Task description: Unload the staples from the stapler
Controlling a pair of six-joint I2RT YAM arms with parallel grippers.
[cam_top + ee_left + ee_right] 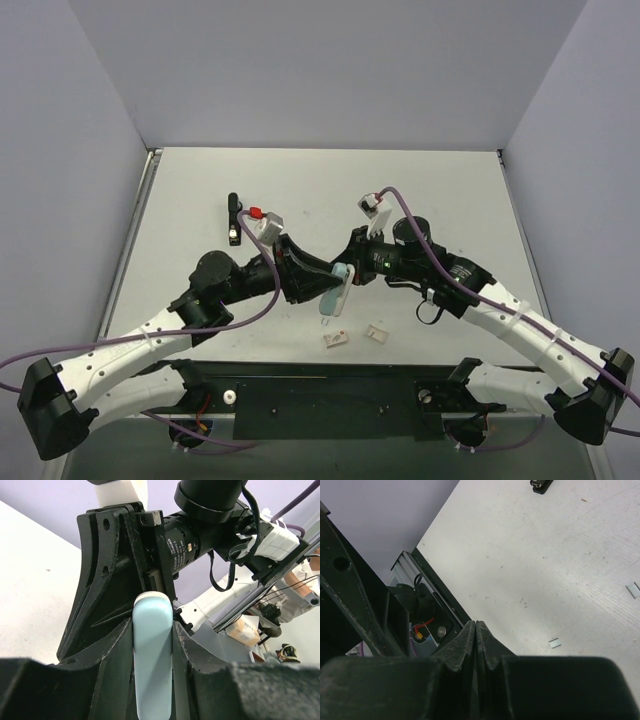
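Left wrist view: the stapler [152, 670] is gripped by its sides between the partly spread fingers [112, 655] of the left hand [153, 640]. The right hand [476, 630] is shut tight on nothing, just beyond the left hand at the stapler's far end. Two white scraps [335, 340] are seen on the desk [545, 555] near the left hand.
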